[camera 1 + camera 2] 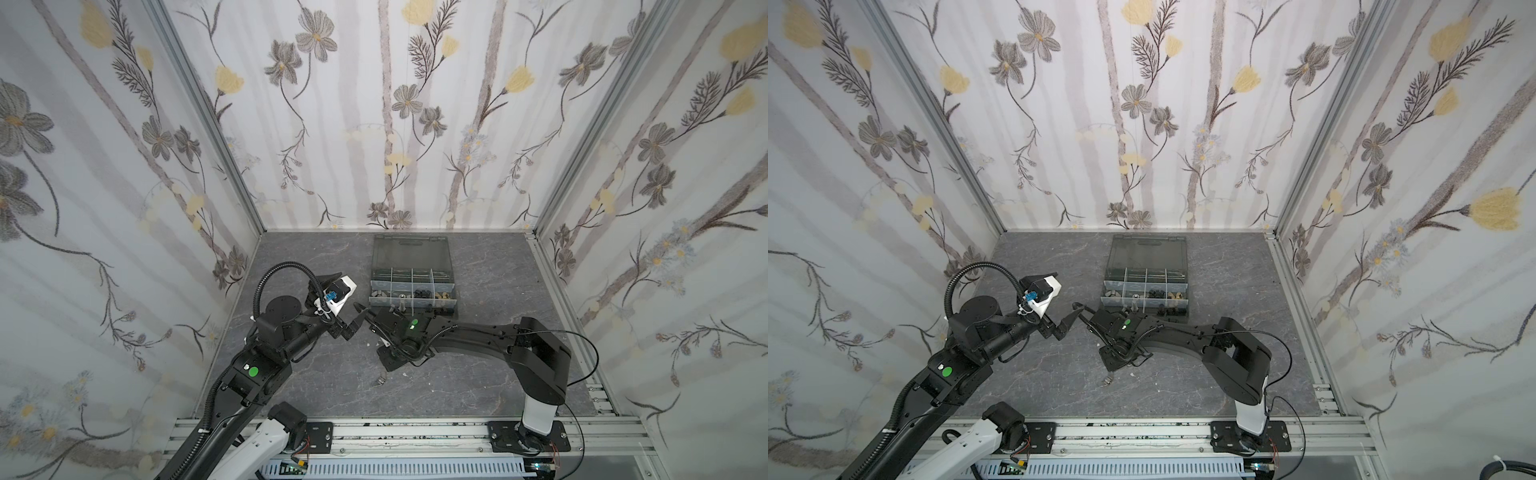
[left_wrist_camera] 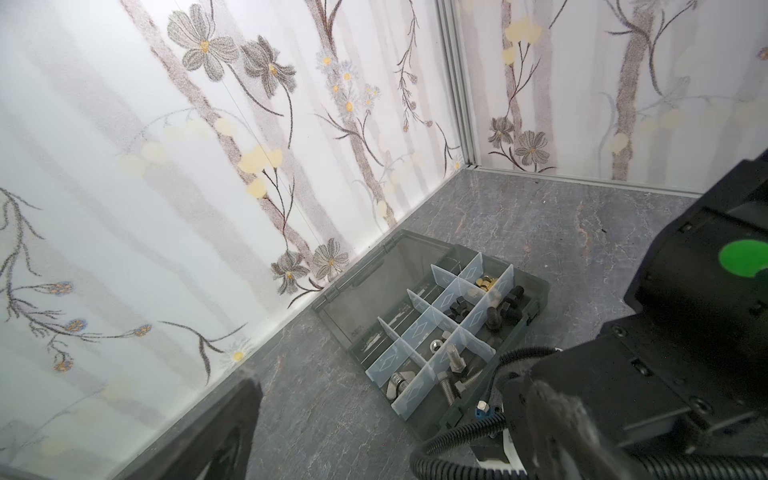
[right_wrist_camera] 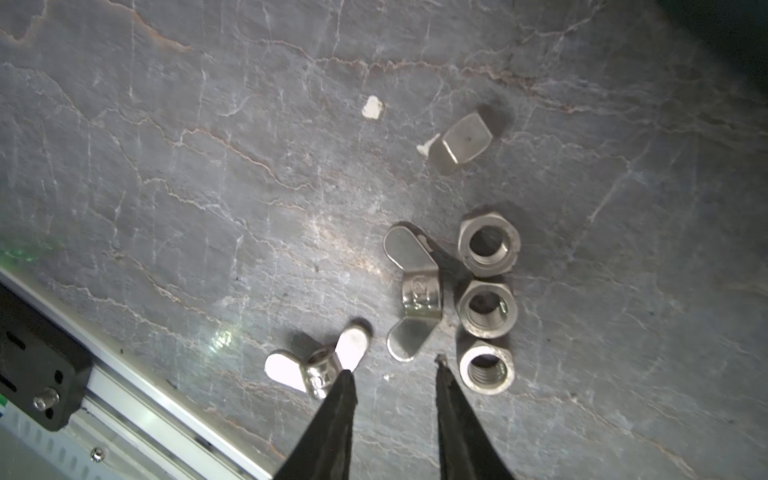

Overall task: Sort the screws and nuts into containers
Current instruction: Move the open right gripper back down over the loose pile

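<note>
Low toward the table's (image 3: 208, 166) front edge, the right gripper (image 3: 394, 365) stands parted, gripping nothing, tips beside loose nuts (image 3: 419, 291); the left gripper (image 1: 352, 324) hangs open, empty too.

I've got bare table (image 1: 498, 291) right of the organizer case (image 1: 409, 255), and a clear strip along the near rail (image 1: 415, 432). The middle is tight. The left gripper (image 1: 356, 319) sits just beside the right arm's wrist (image 1: 405, 326), which crowds the case's near edge. The right gripper (image 3: 394, 368) has parted tips over bare slate, hemmed between a wing nut (image 3: 316, 370) and a hex nut (image 3: 486, 368).
</note>
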Available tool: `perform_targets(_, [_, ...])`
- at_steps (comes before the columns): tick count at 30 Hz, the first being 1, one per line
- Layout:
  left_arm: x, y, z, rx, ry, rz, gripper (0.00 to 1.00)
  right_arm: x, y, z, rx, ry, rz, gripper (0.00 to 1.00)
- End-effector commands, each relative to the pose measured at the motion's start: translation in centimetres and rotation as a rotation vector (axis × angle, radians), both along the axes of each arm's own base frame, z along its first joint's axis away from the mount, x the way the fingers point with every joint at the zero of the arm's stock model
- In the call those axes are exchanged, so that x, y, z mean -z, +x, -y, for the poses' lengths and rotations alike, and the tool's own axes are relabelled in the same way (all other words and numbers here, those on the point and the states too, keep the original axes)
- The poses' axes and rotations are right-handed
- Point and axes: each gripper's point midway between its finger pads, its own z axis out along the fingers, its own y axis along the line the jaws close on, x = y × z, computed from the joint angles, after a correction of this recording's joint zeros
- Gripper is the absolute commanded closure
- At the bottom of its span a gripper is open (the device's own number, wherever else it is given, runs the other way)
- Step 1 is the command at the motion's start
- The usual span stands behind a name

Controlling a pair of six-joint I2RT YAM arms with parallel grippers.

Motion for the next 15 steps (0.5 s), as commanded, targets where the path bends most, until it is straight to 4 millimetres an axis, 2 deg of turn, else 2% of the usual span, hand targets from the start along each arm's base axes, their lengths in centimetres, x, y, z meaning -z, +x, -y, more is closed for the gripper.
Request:
perform_targets(1, [-0.6, 0.0, 0.2, 0.011, -0.018, 0.025, 0.0, 0.3, 0.8, -0.8, 0.041, 0.023, 0.019, 0.65])
perform_targets(5, [-0.4, 0.0, 0.3, 0.015, -0.016, 0.015, 0.0, 0.9, 0.9, -1.3, 0.026, 0.021, 0.013, 0.64])
perform_targets(15, [-0.3, 0.4, 0.5, 0.015, -0.013, 0.001, 0.0, 3.2, 0.6, -0.6, 0.005, -0.046, -0.005, 0.67])
